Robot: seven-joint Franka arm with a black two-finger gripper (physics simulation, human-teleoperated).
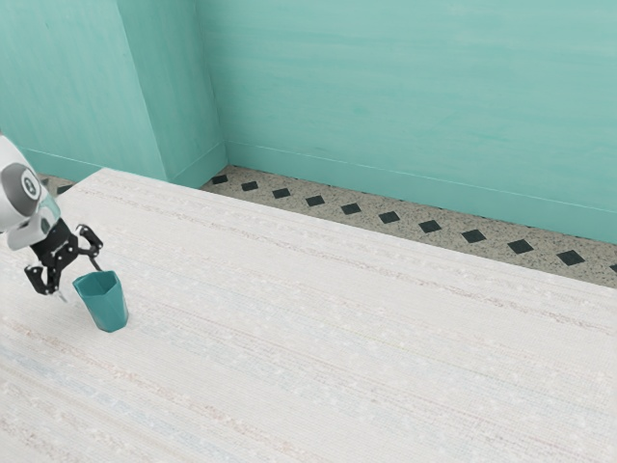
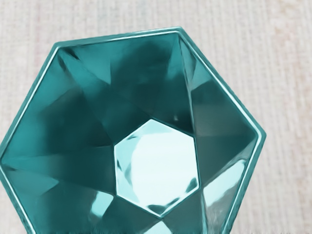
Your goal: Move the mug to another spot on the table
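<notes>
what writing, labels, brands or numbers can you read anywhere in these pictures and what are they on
None: no word, label, brand, number or sign can be read in either view. The teal mug is plain outside and inside. The table, the teal wall, the tiled floor and the black gripper carry no markings.

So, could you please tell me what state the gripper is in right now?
Gripper: open, fingers spread wide at the rim of the teal mug, not holding it.
</notes>
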